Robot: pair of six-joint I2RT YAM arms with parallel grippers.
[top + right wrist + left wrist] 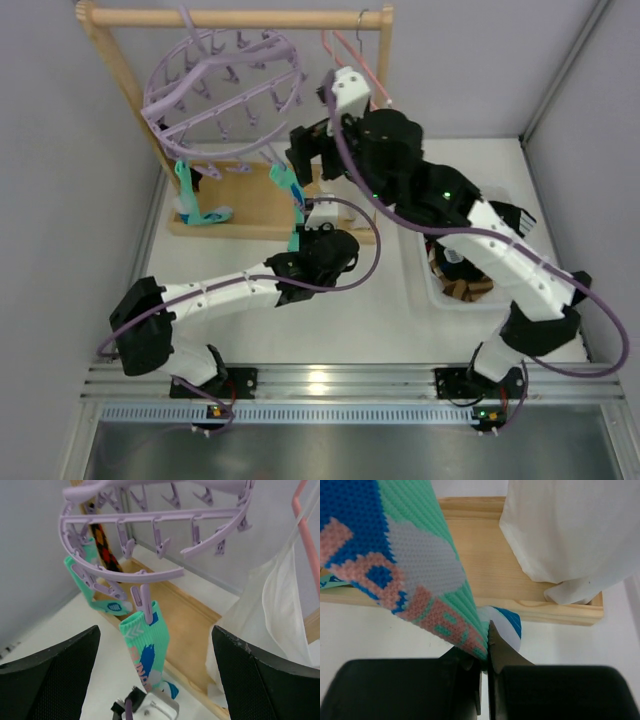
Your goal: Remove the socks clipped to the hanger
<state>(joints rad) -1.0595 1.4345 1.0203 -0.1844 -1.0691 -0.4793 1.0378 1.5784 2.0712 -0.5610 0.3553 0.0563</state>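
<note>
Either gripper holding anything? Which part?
Left gripper pinches the teal sock partway down; right gripper is open, holding nothing.

The hanger (150,516) is lavender. One sock (420,555) is mint green with blue, salmon-pink and grey patches; a farther sock (103,542) shows red, orange and black diamonds.

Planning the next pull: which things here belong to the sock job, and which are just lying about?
Job: lavender hanger, clipped teal sock, left claw shut on it, other teal sock.
Lying about: white garment, pink hanger, wooden rack, white bin.
</note>
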